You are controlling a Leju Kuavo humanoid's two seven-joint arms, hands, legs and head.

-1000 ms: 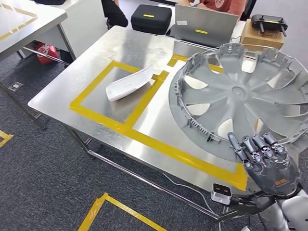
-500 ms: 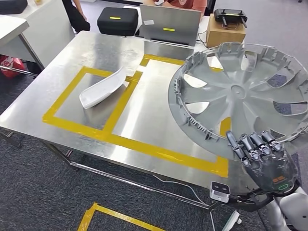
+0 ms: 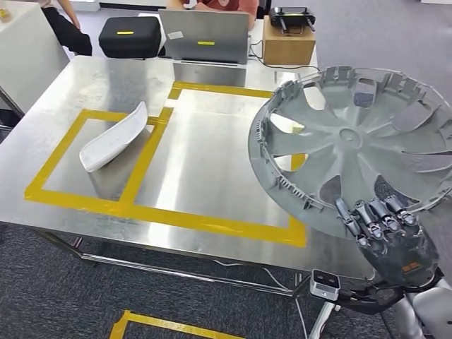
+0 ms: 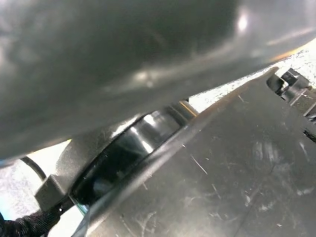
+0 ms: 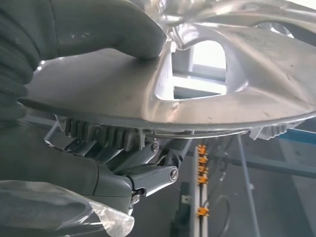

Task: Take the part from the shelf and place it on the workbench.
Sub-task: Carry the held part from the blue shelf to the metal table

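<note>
Head view: my right robot hand grips the near rim of the wheel cover, which hangs tilted above the right end of the counter, partly past its edge; the yellow-taped square lies to the left.

Right wrist view: thumb above, fingers beneath, clamping the rim.

Left wrist view: my left robot hand's state I cannot tell.

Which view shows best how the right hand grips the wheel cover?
The right wrist view: the thumb presses one face of the wheel cover and the fingers clamp the ribbed rim opposite. The head view shows the right hand at the cover's near edge, thumb hidden. The left wrist view is a blurred close surface.
</note>
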